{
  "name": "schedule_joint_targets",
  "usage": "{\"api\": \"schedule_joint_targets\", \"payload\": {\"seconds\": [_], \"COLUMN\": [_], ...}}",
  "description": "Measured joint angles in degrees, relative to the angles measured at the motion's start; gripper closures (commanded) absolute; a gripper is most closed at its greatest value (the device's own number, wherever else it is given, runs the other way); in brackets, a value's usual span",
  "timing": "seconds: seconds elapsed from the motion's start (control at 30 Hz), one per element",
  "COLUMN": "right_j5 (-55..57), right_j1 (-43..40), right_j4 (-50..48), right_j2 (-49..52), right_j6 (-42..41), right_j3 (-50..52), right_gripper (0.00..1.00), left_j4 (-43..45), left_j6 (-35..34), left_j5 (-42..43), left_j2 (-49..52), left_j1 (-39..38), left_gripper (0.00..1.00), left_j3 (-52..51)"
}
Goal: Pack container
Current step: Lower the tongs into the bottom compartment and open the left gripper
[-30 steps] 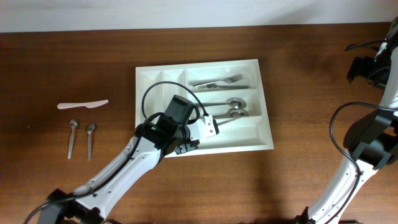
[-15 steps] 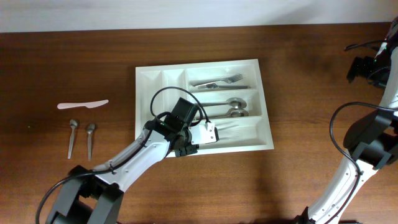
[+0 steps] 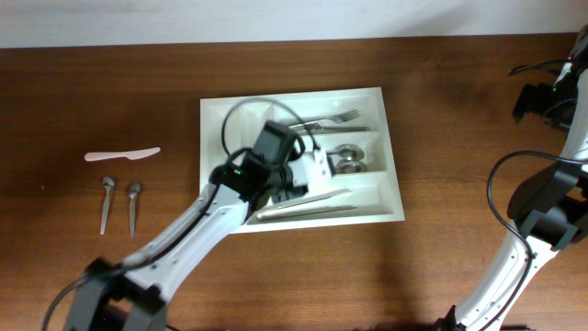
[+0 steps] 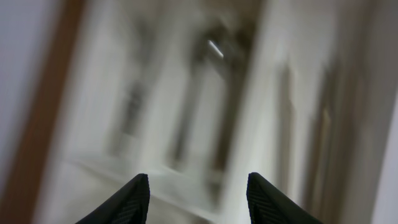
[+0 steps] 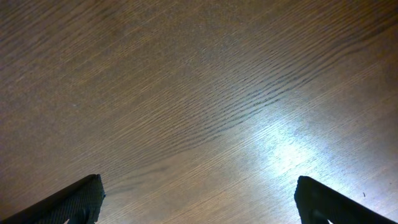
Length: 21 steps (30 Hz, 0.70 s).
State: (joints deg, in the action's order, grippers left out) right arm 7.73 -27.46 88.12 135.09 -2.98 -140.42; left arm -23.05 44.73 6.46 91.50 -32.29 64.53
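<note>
The white cutlery tray (image 3: 393, 147) lies in the middle of the table. Its top wide compartment holds forks (image 3: 326, 120), the middle one spoons (image 3: 349, 158), and the bottom one metal tongs (image 3: 308, 204) lying free. My left gripper (image 3: 317, 170) hovers over the tray's middle. In the left wrist view it (image 4: 198, 177) is open and empty over the blurred white tray (image 4: 273, 93). My right gripper (image 3: 542, 101) is at the far right edge. In the right wrist view it (image 5: 199, 180) is open over bare wood.
On the table left of the tray lie a white plastic knife (image 3: 122, 154) and two small metal spoons (image 3: 107, 202) (image 3: 134, 204). The right arm's cables and base (image 3: 542, 211) stand at the right side.
The left gripper dipped into the bottom compartment, left the metal tongs lying there, and has moved back up over the tray's middle. The right arm has not moved.
</note>
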Motion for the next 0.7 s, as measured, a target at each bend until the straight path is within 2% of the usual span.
{"api": "schedule_joint_targets", "payload": {"seconds": [0.03,0.1,0.13,0.3,0.37,0.47,0.5,0.53,0.57,0.7], "right_j5": [0.00,0.00,0.00,0.00,0.00,0.00,0.00,0.00,0.00,0.00], "right_j1": [0.00,0.00,0.00,0.00,0.00,0.00,0.00,0.00,0.00,0.00], "right_j4": [0.00,0.00,0.02,0.02,0.02,0.02,0.00,0.00,0.00,0.00], "right_j2": [0.00,0.00,0.00,0.00,0.00,0.00,0.00,0.00,0.00,0.00], "right_j6": [-0.02,-0.07,-0.04,-0.04,-0.04,-0.04,-0.07,-0.07,-0.02,-0.04], "right_j3": [0.00,0.00,0.00,0.00,-0.02,0.00,0.00,0.00,0.00,0.00], "right_gripper": [0.01,0.01,0.01,0.01,0.01,0.01,0.01,0.01,0.01,0.01], "left_j4": [0.09,0.31,0.42,-0.22,-0.11,0.33,-0.28,-1.88,-3.32,-7.98], "left_j6": [-0.87,-1.90,-2.45,-4.39,-8.02,-19.12,-24.04,-31.78,-35.47,-44.92], "left_j5": [0.00,0.00,0.00,-0.70,-3.56,-12.44,-16.17,-21.38,-23.17,-20.85], "left_j2": [-1.60,-5.18,-7.15,-15.45,-16.37,-17.22,-17.51,-17.92,-18.03,-18.36], "left_j1": [0.00,0.00,0.00,-0.02,0.00,1.11,2.23,4.96,7.19,18.43], "left_gripper": [0.47,0.28,0.01,0.01,0.01,0.01,0.01,0.01,0.01,0.01], "left_j3": [1.60,3.76,4.44,5.79,5.77,5.81,6.01,6.78,7.61,11.89]}}
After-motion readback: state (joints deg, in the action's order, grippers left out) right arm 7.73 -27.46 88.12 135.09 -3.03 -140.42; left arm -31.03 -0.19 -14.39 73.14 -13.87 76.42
